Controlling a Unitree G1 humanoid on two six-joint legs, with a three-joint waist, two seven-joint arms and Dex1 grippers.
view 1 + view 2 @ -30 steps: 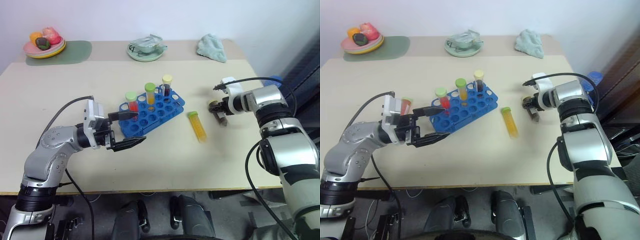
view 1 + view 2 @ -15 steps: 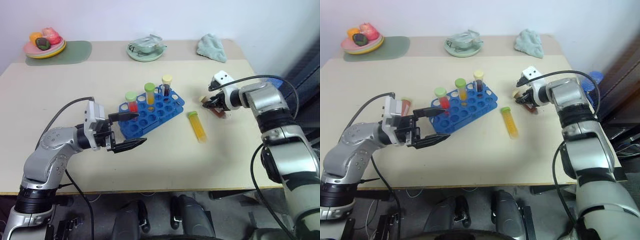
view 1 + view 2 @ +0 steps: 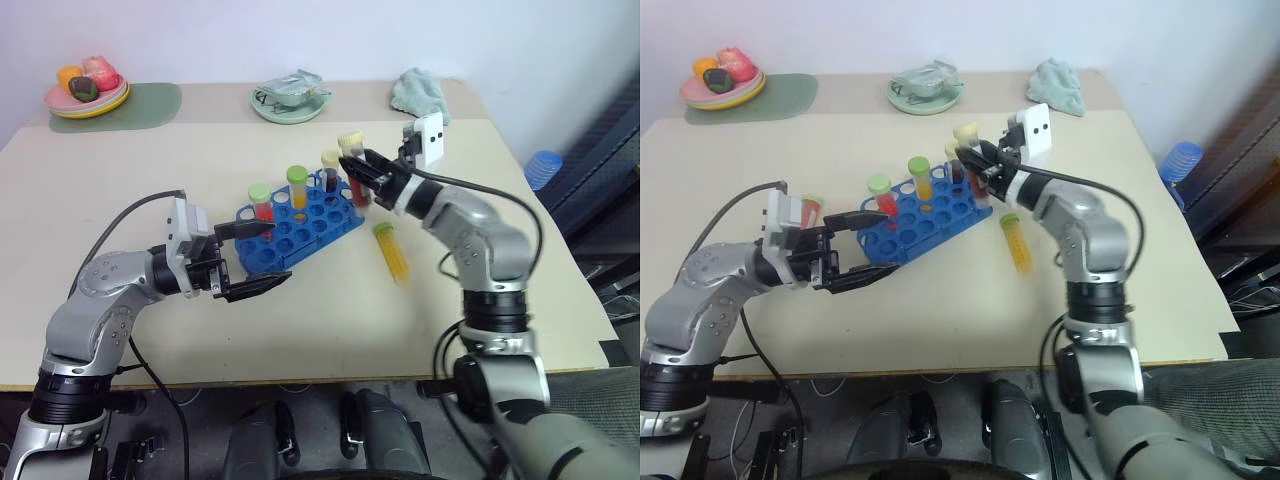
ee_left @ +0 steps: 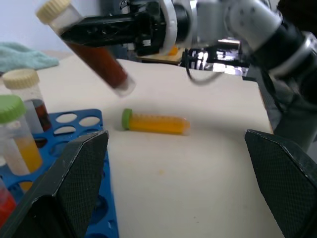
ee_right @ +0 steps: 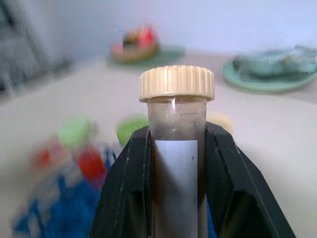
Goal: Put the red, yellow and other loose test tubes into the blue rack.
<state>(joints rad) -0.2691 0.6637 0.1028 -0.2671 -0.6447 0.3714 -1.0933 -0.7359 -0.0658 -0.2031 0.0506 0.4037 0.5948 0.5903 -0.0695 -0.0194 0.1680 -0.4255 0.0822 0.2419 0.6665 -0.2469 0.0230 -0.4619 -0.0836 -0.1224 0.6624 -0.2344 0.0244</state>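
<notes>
Lower left of the head view, the left gripper (image 3: 253, 261) stands spread wide and empty, its fingers either side of the near end of the blue rack (image 3: 300, 222), which sits at centre frame holding three capped tubes. Right of it, a yellow tube (image 3: 393, 250) lies loose on the table (image 3: 320, 330). Above centre, the right gripper (image 3: 364, 180) is clamped on a cream-capped brown tube (image 3: 352, 165), tilted over the rack's far corner. This looks like the carry-to-rack step; next, the tube needs righting and lowering into a free hole.
</notes>
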